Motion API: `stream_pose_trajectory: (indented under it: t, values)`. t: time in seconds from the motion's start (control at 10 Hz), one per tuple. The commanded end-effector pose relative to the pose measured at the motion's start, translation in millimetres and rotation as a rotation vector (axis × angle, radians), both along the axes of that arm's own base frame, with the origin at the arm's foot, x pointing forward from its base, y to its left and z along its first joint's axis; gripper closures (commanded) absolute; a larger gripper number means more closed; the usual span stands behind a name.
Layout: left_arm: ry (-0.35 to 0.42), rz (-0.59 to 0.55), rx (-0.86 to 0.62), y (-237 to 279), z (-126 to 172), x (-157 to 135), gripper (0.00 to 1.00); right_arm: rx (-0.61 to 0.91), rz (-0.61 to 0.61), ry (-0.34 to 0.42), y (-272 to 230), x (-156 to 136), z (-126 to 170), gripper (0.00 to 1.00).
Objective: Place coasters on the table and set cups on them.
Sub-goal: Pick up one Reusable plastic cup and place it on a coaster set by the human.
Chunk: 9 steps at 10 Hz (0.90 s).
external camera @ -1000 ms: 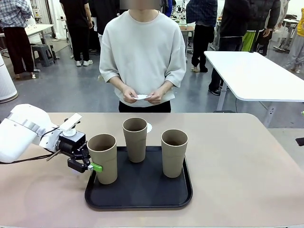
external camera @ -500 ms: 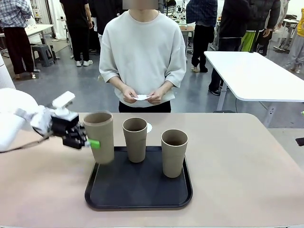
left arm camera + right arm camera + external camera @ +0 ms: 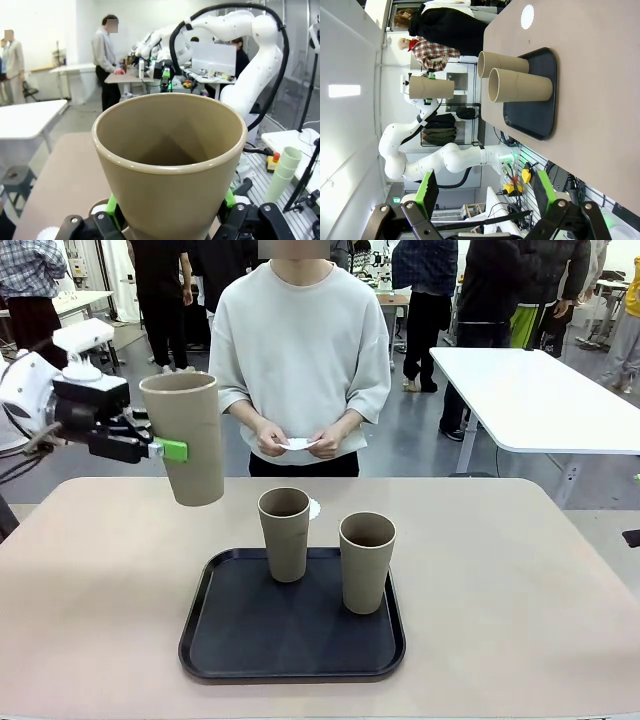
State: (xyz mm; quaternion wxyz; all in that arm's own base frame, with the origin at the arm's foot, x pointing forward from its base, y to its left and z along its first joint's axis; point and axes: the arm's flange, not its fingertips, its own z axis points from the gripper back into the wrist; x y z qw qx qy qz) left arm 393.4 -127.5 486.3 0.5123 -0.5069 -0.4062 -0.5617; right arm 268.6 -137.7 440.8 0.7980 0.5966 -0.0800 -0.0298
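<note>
Cup clamped in my left end effector, held high above the table. Next move should set it upright on the coaster beyond the tray.

Three views, one table
We look across it; both wrist cameras catch the raised cup, the left one close.
</note>
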Motion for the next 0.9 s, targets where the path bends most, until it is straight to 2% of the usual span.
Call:
stream_pose_trajectory:
  t: [0.0,0.1,0.2,0.5,0.6,0.7,0.8]
  values:
    - [0.02,0.03,-0.007,-5,4,-5,1.0,0.008,-0.003,-0.002,0,0,0,0.0]
    - [0.034,0.059,-0.003,-3,2,-3,1.0,0.008,-0.003,-0.002,0,0,0,0.0]
    - [0.002,0.001,0.005,-1,7,-3,1.0,0.008,-0.003,-0.002,0,0,0,0.0]
    - [0.002,0.001,0.005,-1,7,-3,1.0,0.008,-0.003,-0.002,0,0,0,0.0]
    - [0.01,0.008,0.01,-1,6,-3,0.13,0.008,-0.003,-0.002,0,0,0,0.0]
    - [-0.006,-0.034,-0.057,0,16,17,0.13,0.008,-0.003,-0.002,0,0,0,0.0]
    - [0.025,-0.065,-0.093,-3,29,35,0.13,0.008,-0.003,-0.002,0,0,0,0.0]
